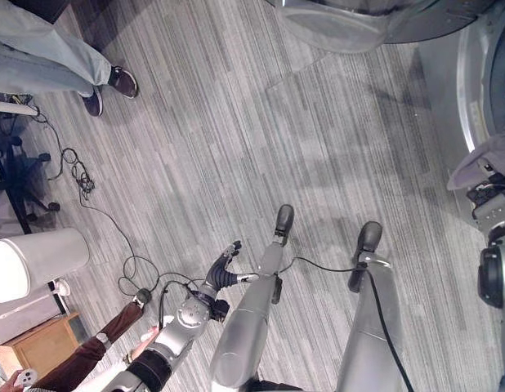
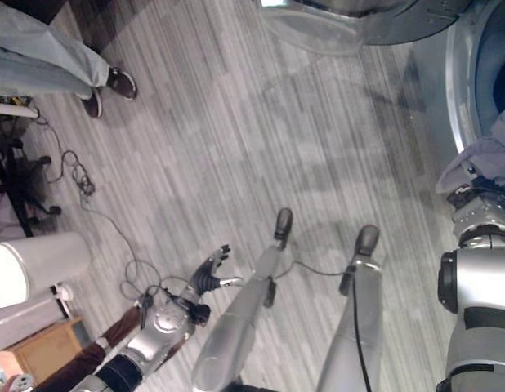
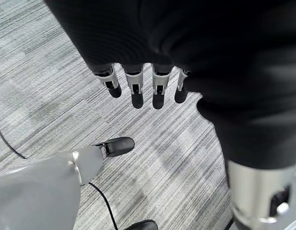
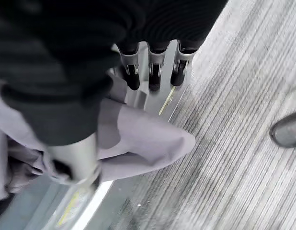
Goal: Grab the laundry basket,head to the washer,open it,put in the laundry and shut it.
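Left robot hand (image 1: 222, 272) hangs low at the robot's left side over the floor (image 1: 236, 147) — fingers (image 3: 134, 91) relaxed and loosely extended in its wrist view, nothing in them. A person's hand and dark red sleeve (image 1: 97, 347) sit just beside that arm's forearm, at the lower left.

Far left: a seated person's legs in light trousers (image 1: 48, 57) with dark shoes (image 1: 122, 80), an office chair base (image 1: 15, 175), loose cables (image 1: 77, 175) trailing across the floor, a white cylindrical bin (image 1: 36, 260) and a wooden box (image 1: 40, 347) near the lower left corner.

Floor is grey striped carpet, with nothing lying on it through the middle.

Top centre: the washer's round door (image 1: 350, 20), swung open. At the right edge, the washer (image 2: 465, 90) front with its chrome-ringed opening. Laundry (image 2: 481, 155) — grey-lilac cloth — drapes out over the lower lip of the opening.

Right robot hand (image 4: 153, 67) is at that opening, right at the cloth: in its wrist view the fingers (image 4: 155, 76) are straight and pointing past the cloth toward the washer's rim, with the laundry (image 4: 138, 139) lying under the palm and thumb side. Released, not curled round the cloth.
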Robot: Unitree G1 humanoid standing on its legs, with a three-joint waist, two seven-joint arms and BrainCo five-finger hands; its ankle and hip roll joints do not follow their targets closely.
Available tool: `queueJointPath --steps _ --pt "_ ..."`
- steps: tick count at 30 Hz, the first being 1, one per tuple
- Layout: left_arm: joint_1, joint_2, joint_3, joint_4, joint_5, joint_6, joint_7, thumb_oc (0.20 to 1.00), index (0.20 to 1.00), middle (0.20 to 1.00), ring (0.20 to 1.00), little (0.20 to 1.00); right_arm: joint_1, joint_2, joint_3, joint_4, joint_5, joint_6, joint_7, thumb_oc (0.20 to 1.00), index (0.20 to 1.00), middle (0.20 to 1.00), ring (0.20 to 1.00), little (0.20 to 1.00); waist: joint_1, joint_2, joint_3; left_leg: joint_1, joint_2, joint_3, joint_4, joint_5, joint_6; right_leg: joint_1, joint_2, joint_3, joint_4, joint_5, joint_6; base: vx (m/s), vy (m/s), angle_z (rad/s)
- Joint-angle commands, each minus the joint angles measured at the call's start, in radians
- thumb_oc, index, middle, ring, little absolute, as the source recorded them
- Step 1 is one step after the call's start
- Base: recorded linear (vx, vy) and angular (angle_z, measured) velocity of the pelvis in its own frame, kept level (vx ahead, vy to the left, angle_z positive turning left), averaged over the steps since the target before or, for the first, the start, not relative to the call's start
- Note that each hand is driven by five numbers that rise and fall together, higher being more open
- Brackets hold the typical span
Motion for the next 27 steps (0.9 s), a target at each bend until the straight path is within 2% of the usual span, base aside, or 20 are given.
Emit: queueJointPath --steps 1,6,7,10,11,15,17,18,20,21,22,23,24,25,27 --pt "-0.067 0.001 -0.006 -0.016 -0.025 -0.021 0.016 1.000 1.000 1.000 1.000 1.000 -0.193 -0.179 0.110 -0.114 0.055 -0.144 -0.005 0.200 0.200 0.200 0.200 0.200 -0.018 0.081 0.077 0.103 0.010 0.025 0.002 -0.086 -0.005 0.151 0.028 0.036 -0.291 0.086 0.064 0.00 0.000 0.00" --pt "-0.074 0.002 0.004 0.001 -0.021 -0.018 0.025 1.000 1.000 1.000 1.000 1.000 -0.186 -0.153 0.114 -0.201 0.076 -0.196 -0.011 0.200 0.200 0.200 0.200 0.200 -0.024 0.062 0.075 0.110 0.014 0.025 0.002 -0.089 -0.007 0.164 0.029 0.023 -0.292 0.084 0.063 0.00 0.000 0.00" --pt "-0.073 0.006 0.012 0.011 -0.013 -0.020 0.028 1.000 1.000 1.000 1.000 1.000 -0.187 -0.142 0.130 -0.280 0.075 -0.238 -0.015 0.200 0.200 0.200 0.200 0.200 -0.028 0.048 0.072 0.116 0.016 0.025 0.002 -0.091 -0.008 0.175 0.029 0.018 -0.294 0.086 0.063 0.00 0.000 0.00" --pt "-0.073 0.014 0.021 0.018 -0.011 -0.024 0.034 1.000 1.000 1.000 1.000 1.000 -0.198 -0.147 0.142 -0.338 0.085 -0.268 -0.017 0.200 0.200 0.200 0.200 0.200 -0.029 0.038 0.066 0.124 0.018 0.025 0.002 -0.093 -0.009 0.186 0.028 0.013 -0.296 0.086 0.064 0.00 0.000 0.00" --pt "-0.068 0.017 0.029 0.026 -0.006 -0.022 0.036 1.000 1.000 1.000 1.000 1.000 -0.201 -0.155 0.150 -0.421 0.080 -0.306 -0.034 0.200 0.200 0.200 0.200 0.200 -0.035 0.030 0.061 0.133 0.019 0.026 0.002 -0.096 -0.011 0.197 0.026 0.009 -0.301 0.087 0.065 0.00 0.000 0.00" --pt "-0.054 0.036 0.026 0.040 -0.007 -0.021 0.041 1.000 1.000 1.000 1.000 1.000 -0.271 -0.185 0.150 -0.551 0.092 -0.398 -0.110 0.200 0.200 0.200 0.200 0.200 -0.041 0.006 0.041 0.154 0.023 0.025 0.002 -0.106 -0.012 0.225 0.029 0.005 -0.315 0.089 0.066 0.02 0.005 0.07" --pt "-0.053 0.042 0.026 0.038 -0.014 -0.020 0.045 1.000 1.000 1.000 1.000 1.000 -0.300 -0.190 0.158 -0.577 0.081 -0.419 -0.142 0.200 0.200 0.200 0.200 0.200 -0.040 0.002 0.038 0.158 0.025 0.025 0.002 -0.108 -0.013 0.231 0.030 0.005 -0.318 0.089 0.066 0.02 -0.001 0.09" --pt "-0.048 0.055 0.023 0.039 -0.023 -0.020 0.048 1.000 1.000 1.000 1.000 1.000 -0.361 -0.212 0.189 -0.629 0.022 -0.439 -0.197 0.200 0.200 0.200 0.200 0.200 -0.037 -0.008 0.026 0.165 0.026 0.023 0.002 -0.111 -0.015 0.237 0.029 0.003 -0.320 0.088 0.066 0.01 -0.001 0.13" --pt "-0.045 0.059 0.025 0.040 -0.027 -0.021 0.047 1.000 1.000 1.000 1.000 1.000 -0.393 -0.226 0.218 -0.648 -0.033 -0.431 -0.233 0.200 0.200 0.200 0.200 0.200 -0.036 -0.012 0.022 0.166 0.027 0.023 0.002 -0.112 -0.016 0.240 0.028 0.003 -0.323 0.087 0.066 0.01 -0.009 0.10" --pt "-0.040 0.065 0.018 0.036 -0.028 -0.022 0.044 1.000 1.000 1.000 1.000 1.000 -0.451 -0.248 0.281 -0.642 -0.133 -0.392 -0.277 0.200 0.200 0.200 0.200 0.200 -0.030 -0.017 0.013 0.165 0.028 0.021 0.002 -0.111 -0.017 0.239 0.027 0.002 -0.323 0.086 0.065 0.00 0.000 0.00" --pt "-0.041 0.061 0.019 0.036 -0.028 -0.022 0.043 1.000 1.000 1.000 1.000 1.000 -0.462 -0.248 0.291 -0.639 -0.134 -0.390 -0.280 0.200 0.200 0.200 0.200 0.200 -0.031 -0.014 0.014 0.164 0.028 0.021 0.002 -0.111 -0.017 0.238 0.028 0.003 -0.322 0.086 0.065 0.00 0.000 0.00" --pt "-0.040 0.065 0.016 0.036 -0.031 -0.025 0.040 1.000 1.000 1.000 1.000 1.000 -0.501 -0.253 0.344 -0.597 -0.176 -0.355 -0.284 0.200 0.200 0.200 0.200 0.200 -0.027 -0.015 0.011 0.162 0.029 0.022 0.002 -0.109 -0.017 0.234 0.027 0.004 -0.320 0.087 0.065 0.00 -0.007 -0.04" --pt "-0.044 0.075 0.004 0.021 -0.034 -0.030 0.036 1.000 1.000 1.000 1.000 1.000 -0.564 -0.237 0.412 -0.482 -0.151 -0.297 -0.243 0.570 0.570 0.570 0.570 0.570 -0.019 -0.015 0.008 0.158 0.029 0.024 0.002 -0.107 -0.018 0.230 0.029 0.006 -0.317 0.089 0.064 -0.01 -0.003 -0.05" --pt "-0.048 0.077 -0.001 0.015 -0.038 -0.029 0.032 1.000 1.000 1.000 1.000 1.000 -0.593 -0.225 0.440 -0.403 -0.142 -0.263 -0.219 1.000 1.000 1.000 1.000 1.000 -0.016 -0.012 0.008 0.156 0.030 0.025 0.002 -0.105 -0.019 0.226 0.030 0.007 -0.315 0.089 0.064 0.00 0.004 -0.05" --pt "-0.053 0.076 -0.003 0.011 -0.046 -0.027 0.031 1.000 1.000 1.000 1.000 1.000 -0.624 -0.213 0.467 -0.339 -0.137 -0.238 -0.203 1.000 1.000 1.000 1.000 1.000 -0.015 -0.008 0.010 0.151 0.030 0.027 0.002 -0.103 -0.020 0.220 0.032 0.011 -0.314 0.090 0.063 0.00 0.000 0.00"
